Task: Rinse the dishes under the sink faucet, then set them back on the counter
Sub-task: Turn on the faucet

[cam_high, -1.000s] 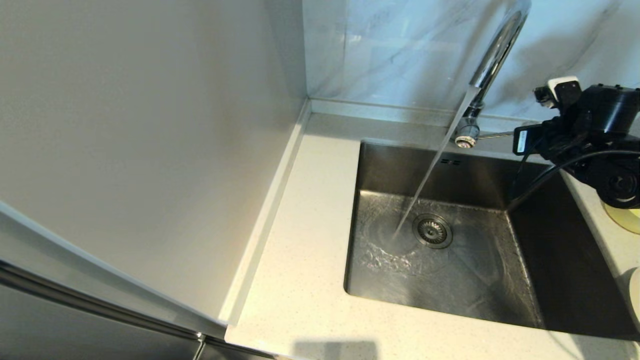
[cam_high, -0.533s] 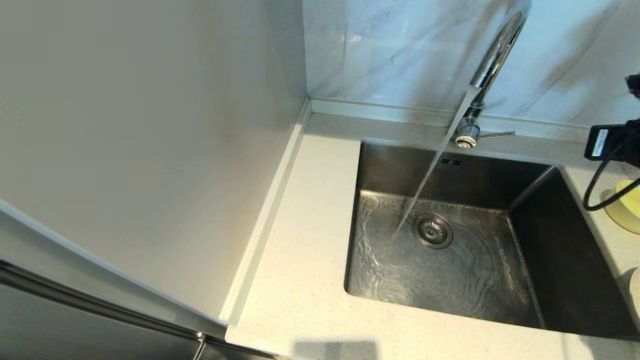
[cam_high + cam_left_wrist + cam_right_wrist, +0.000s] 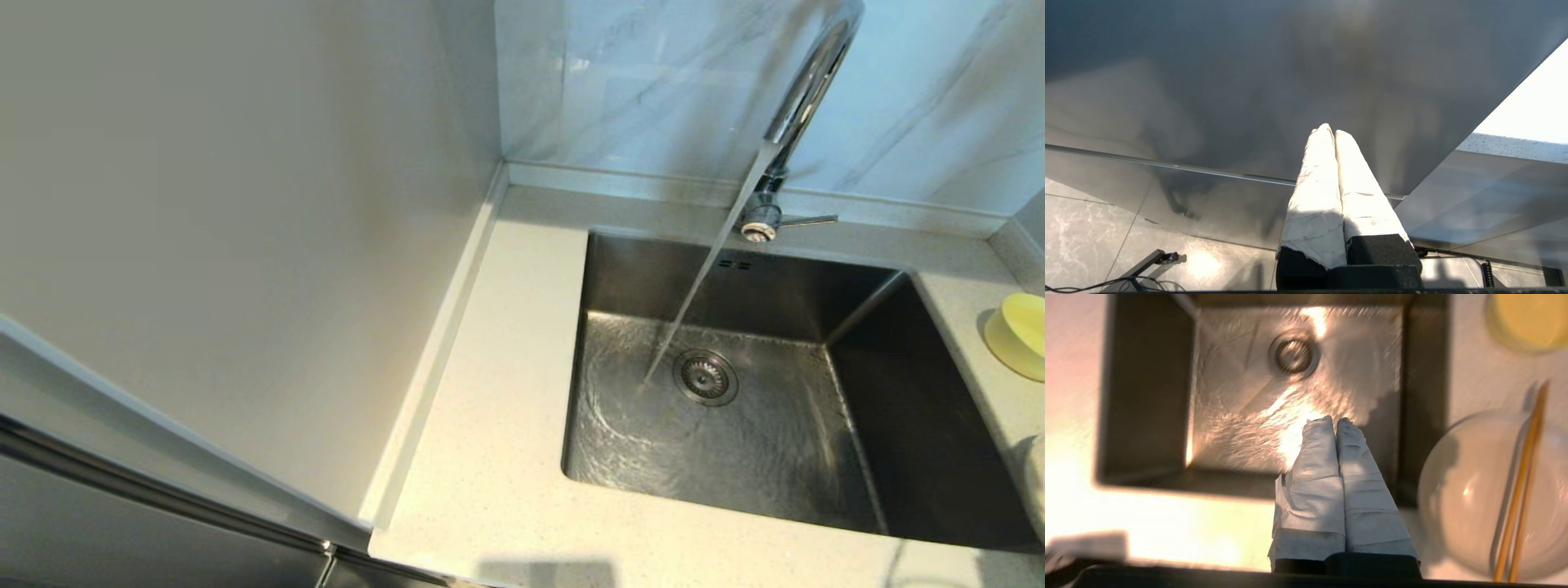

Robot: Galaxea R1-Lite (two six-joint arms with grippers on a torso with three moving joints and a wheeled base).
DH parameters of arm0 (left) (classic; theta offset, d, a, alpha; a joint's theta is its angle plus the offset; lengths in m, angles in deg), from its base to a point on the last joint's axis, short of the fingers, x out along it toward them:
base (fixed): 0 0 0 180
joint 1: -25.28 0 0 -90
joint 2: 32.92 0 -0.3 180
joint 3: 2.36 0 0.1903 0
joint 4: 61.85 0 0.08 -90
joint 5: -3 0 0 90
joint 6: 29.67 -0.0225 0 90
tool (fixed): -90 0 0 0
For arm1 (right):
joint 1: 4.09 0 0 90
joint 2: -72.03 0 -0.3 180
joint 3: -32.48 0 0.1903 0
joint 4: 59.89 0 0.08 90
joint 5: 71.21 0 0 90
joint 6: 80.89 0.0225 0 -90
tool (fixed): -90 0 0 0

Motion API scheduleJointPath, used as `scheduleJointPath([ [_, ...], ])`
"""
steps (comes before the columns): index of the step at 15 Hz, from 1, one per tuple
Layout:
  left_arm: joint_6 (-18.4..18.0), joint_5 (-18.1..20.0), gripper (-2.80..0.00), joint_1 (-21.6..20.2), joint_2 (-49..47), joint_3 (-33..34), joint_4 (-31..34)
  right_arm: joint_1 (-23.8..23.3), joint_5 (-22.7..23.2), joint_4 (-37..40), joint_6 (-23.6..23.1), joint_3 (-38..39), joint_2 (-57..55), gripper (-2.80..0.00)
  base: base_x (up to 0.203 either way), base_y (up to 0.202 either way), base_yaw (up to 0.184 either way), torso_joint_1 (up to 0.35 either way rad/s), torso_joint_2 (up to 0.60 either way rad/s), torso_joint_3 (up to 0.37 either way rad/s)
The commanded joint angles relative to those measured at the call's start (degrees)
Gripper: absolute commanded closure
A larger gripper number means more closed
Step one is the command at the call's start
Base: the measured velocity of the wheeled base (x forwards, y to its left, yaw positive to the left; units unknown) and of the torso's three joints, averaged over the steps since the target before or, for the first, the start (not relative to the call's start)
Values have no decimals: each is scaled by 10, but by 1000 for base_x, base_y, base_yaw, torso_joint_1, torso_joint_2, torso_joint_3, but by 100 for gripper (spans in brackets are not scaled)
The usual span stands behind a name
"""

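The right gripper (image 3: 1336, 421) hangs over the sink (image 3: 1147, 396), fingers pressed together, grasping nothing. Beside them the chopsticks (image 3: 1521, 490) lie across the plate (image 3: 1470, 498), the bowl (image 3: 1531, 318) beyond (water runs). The left gripper (image 3: 1331, 131), clenched too, idles near a grey panel (image 3: 1249, 81).

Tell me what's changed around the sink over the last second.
The right arm, which was by the faucet lever a second ago, has pulled back off the head view's right edge. Its pincer is now shut and empty above the sink. That uncovered the yellow bowl on the counter. Unchanged: water running onto the basin by the drain strainer, chopsticks across the plate, left pincer shut and parked.
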Motion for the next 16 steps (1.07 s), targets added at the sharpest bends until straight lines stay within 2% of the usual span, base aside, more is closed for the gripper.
scheduleJointPath([
  [1, 0, 0, 0, 0, 0, 0, 0, -2, 10, 45, 0, -31, 16, 0, 0, 0, 0, 0, 0, 0],
  [3, 0, 0, 0, 0, 0, 0, 0, -4, -1, 64, -1, -62, -21, 0, 0, 0, 0, 0, 0, 0],
  [5, 0, 0, 0, 0, 0, 0, 0, -8, -86, 86, -6, -62, -41, 0, 0, 0, 0, 0, 0, 0],
  [6, 0, 0, 0, 0, 0, 0, 0, -24, -104, 94, -10, -58, -47, 0, 0, 0, 0, 0, 0, 0],
  [8, 0, 0, 0, 0, 0, 0, 0, -74, -108, 100, -51, -35, -47, 0, 0, 0, 0, 0, 0, 0],
  [10, 0, 0, 0, 0, 0, 0, 0, -89, -107, 101, -104, -21, -51, 0, 0, 0, 0, 0, 0, 0],
  [16, 0, 0, 0, 0, 0, 0, 0, -87, -107, 103, -126, -87, -165, 0, 0, 0, 0, 0, 0, 0],
])
